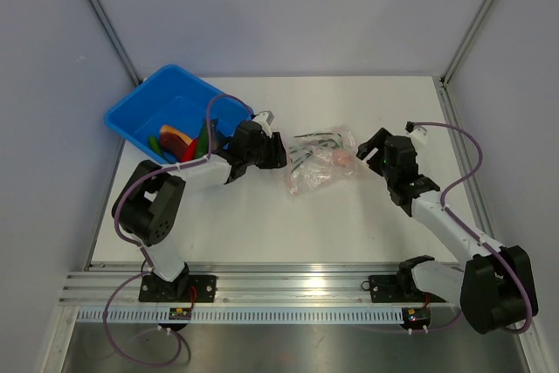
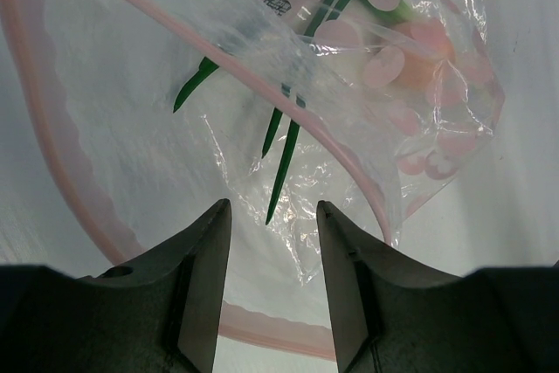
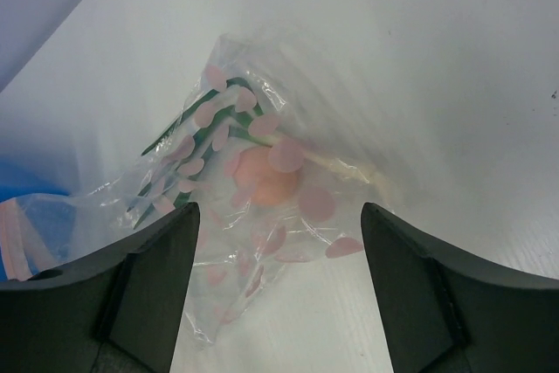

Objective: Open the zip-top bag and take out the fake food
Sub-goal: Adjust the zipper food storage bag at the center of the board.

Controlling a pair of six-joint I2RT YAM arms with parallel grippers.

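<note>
Both spread, left pincer [image 2: 271,211] and right pincer [image 3: 278,209]; zip-top bag [image 1: 316,166], maybe pinkish ball [image 3: 265,184] inside.

— What colour is the bag [image 1: 321,162]?
— Clear, printed with pale pink dots. Its zip strip [image 2: 262,85] is a soft pink.
— And the ball [image 3: 271,183] inside it?
— Peachy pink, no pattern.
— The bin [image 1: 140,111]?
— Bright blue. The toy food [image 1: 179,140] in it shows orange-tan, red and green.
— The table [image 1: 349,216]?
— Plain white. The cables [image 1: 479,156] are purple.
</note>
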